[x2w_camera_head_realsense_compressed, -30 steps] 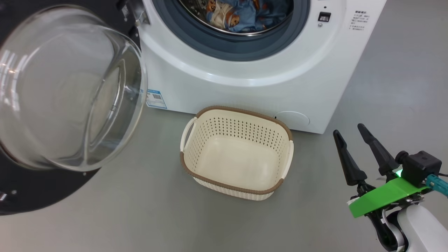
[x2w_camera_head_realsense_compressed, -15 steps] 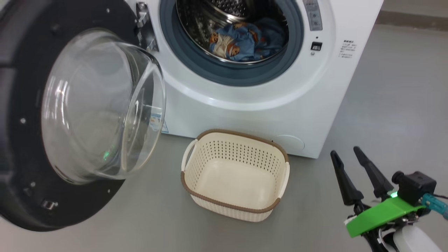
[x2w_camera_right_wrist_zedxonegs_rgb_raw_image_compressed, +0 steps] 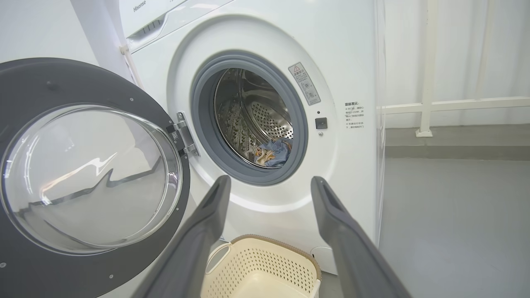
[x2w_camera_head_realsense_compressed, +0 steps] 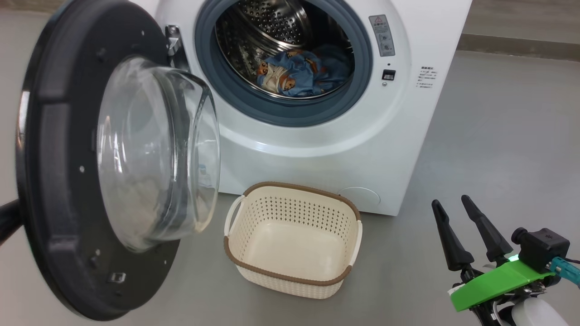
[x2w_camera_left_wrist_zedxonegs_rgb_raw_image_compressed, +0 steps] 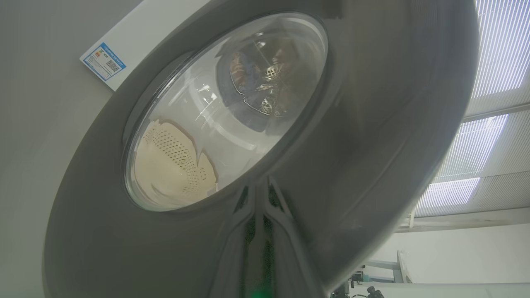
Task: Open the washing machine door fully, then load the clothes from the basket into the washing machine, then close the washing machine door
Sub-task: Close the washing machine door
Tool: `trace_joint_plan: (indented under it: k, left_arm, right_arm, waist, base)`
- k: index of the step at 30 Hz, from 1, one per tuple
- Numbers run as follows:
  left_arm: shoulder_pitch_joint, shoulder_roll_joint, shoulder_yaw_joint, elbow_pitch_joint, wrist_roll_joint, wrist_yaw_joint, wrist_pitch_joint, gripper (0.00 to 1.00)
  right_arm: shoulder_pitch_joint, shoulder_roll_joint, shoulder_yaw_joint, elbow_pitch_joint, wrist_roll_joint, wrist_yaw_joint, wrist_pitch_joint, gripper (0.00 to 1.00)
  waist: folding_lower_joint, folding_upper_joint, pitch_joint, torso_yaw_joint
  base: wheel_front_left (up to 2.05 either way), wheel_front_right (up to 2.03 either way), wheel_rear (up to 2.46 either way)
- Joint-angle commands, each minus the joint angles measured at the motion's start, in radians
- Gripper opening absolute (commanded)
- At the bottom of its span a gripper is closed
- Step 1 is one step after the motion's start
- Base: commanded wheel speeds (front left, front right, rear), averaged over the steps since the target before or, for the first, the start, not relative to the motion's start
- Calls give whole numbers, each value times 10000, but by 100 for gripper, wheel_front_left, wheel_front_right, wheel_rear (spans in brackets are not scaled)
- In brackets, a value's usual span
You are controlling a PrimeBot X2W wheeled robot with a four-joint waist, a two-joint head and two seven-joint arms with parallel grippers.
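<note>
Open washing machine door (x2w_camera_head_realsense_compressed: 122, 154) at left; clothes (x2w_camera_head_realsense_compressed: 297, 74) lie inside washing machine (x2w_camera_head_realsense_compressed: 317, 154); basket (x2w_camera_head_realsense_compressed: 290, 285) stands on floor (x2w_camera_head_realsense_compressed: 498, 136) before it; right gripper (x2w_camera_head_realsense_compressed: 451, 200) spread apart.

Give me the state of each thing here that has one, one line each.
Round glossy black washing machine door with clear glass bowl window: open, hinged out at the left.
Big white front-loading washing machine: drum mouth uncovered.
Light blue bear-print clothes: lying inside the steel drum.
Cream perforated plastic basket with brown rim: upright on the floor, empty.
Left hand: shut, at the door's outer face.
Right hand: open, empty.
</note>
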Motion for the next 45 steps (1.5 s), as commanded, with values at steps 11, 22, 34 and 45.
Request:
trace_joint_plan:
  k: [11,22,34,45]
  left_arm:
    - [689,-257,111,-2365,-319,381,150,0]
    - [1050,-1032,248,-3516,-575,537,-240,0]
    - [758,-1554,364,-3651,-284,301,-1194,0]
    - [-95,-1845,539,-3290,149,-167,-2352,0]
  right_arm:
    - [-117,-18,128,-292,25,44,-120,100]
    - [-105,-63,116,-357,-25,44,-120,100]
    - [-202,-57,130,-416,-79,44,-120,100]
    - [-373,-73,212,-489,-131,44,-120,100]
  waist:
    - [0,0,-52,-804]
    - [0,0,79,-2138]
    - [0,0,390,-3688]
    - [0,0,804,-4810]
  base:
    - [0,0,0]
    - [0,0,0]
    - [0,0,0]
    - [0,0,0]
